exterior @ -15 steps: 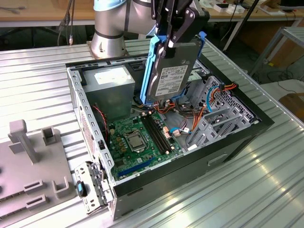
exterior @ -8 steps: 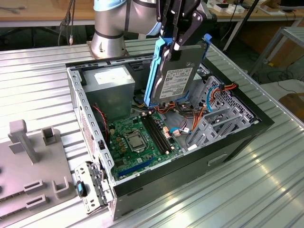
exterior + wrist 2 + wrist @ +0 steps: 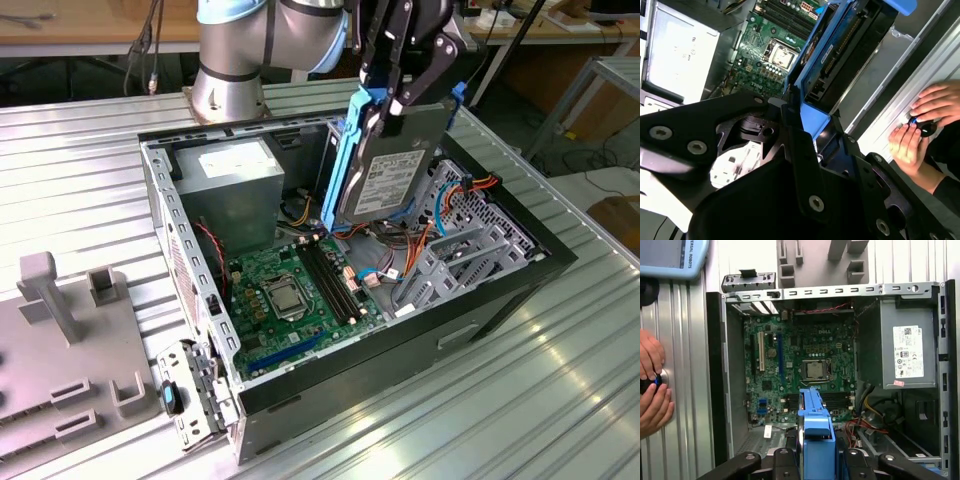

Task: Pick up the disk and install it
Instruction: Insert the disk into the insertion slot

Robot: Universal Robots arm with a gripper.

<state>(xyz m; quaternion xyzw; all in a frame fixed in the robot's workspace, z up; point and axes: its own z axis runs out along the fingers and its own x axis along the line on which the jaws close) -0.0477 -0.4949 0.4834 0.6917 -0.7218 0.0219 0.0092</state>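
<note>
The disk (image 3: pixel 392 165), grey metal with a white label and a blue plastic frame, hangs upright and tilted over the open computer case (image 3: pixel 500 290), above the drive cage (image 3: pixel 470 235). My gripper (image 3: pixel 405 85) is shut on its upper end. In the second wrist view the disk's connector edge and blue frame (image 3: pixel 840 50) run away from the black fingers (image 3: pixel 800 145). In the first wrist view the blue frame (image 3: pixel 815 425) stands between the fingers, over the green circuit board (image 3: pixel 805 370).
Inside the case sit the grey power supply box (image 3: pixel 235 185) and orange and blue cables (image 3: pixel 440 215). A person's hands (image 3: pixel 652 385) rest on the metal table beside the case. A grey fixture plate (image 3: pixel 60 340) lies at the exterior view's left.
</note>
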